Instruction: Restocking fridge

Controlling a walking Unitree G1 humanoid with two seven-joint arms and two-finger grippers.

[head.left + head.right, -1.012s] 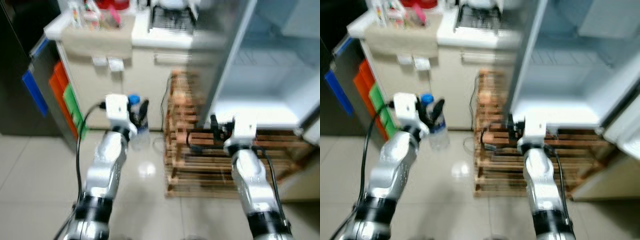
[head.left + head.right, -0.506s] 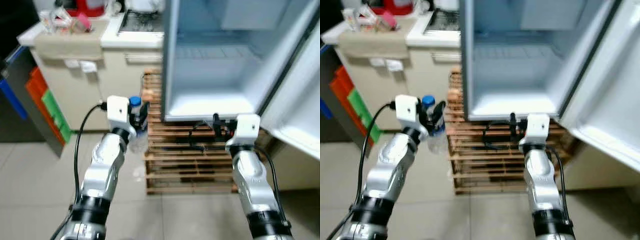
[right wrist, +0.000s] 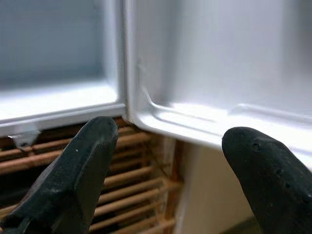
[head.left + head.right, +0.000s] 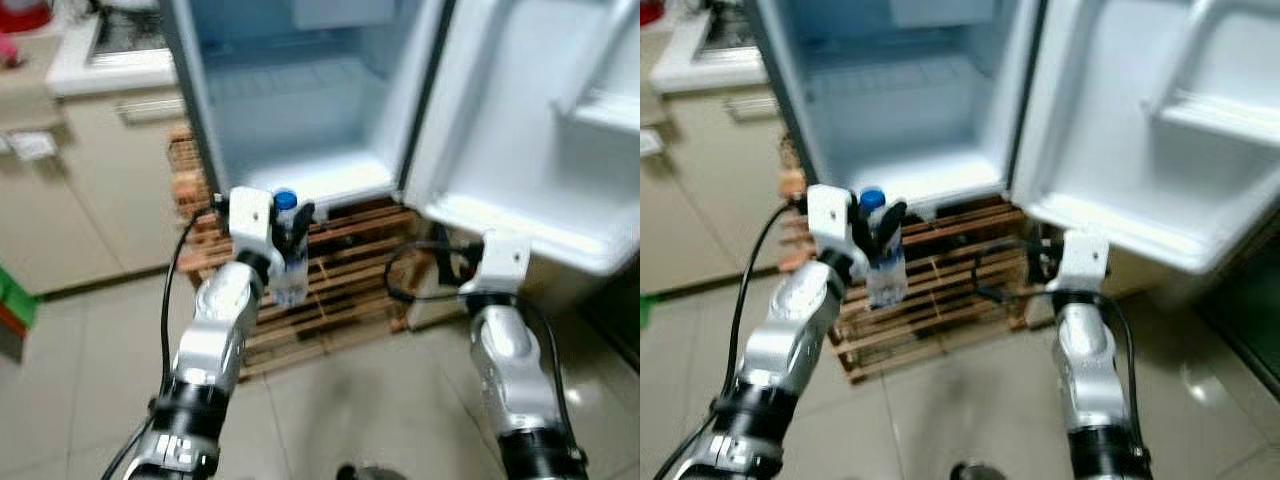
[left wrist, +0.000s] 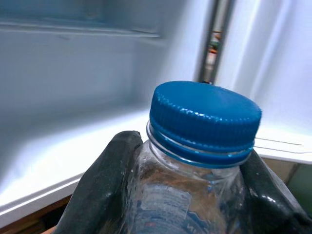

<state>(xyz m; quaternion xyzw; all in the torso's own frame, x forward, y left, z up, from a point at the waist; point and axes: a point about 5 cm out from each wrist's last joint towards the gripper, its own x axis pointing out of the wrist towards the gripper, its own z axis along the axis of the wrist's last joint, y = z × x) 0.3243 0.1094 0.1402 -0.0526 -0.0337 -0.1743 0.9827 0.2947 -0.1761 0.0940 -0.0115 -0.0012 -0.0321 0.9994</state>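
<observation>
View has swung since half a second ago: fridge [image 4: 300, 110] interior and open door [image 4: 540, 130] now sit ahead. Left hand [image 4: 290, 225] clamps bottle [image 4: 288, 270], blue cap [image 5: 204, 119], before the wooden pallet [image 4: 330, 280]. Right hand [image 3: 165, 165] spread wide, holding nothing, near the door's lower corner. Fridge compartment bare.

A slatted wooden pallet [image 4: 345, 270] lies across the middle of the frame on a pale tiled floor [image 4: 80, 380], with a beige cabinet [image 4: 90, 190] and white countertop [image 4: 110, 70] at upper left.
</observation>
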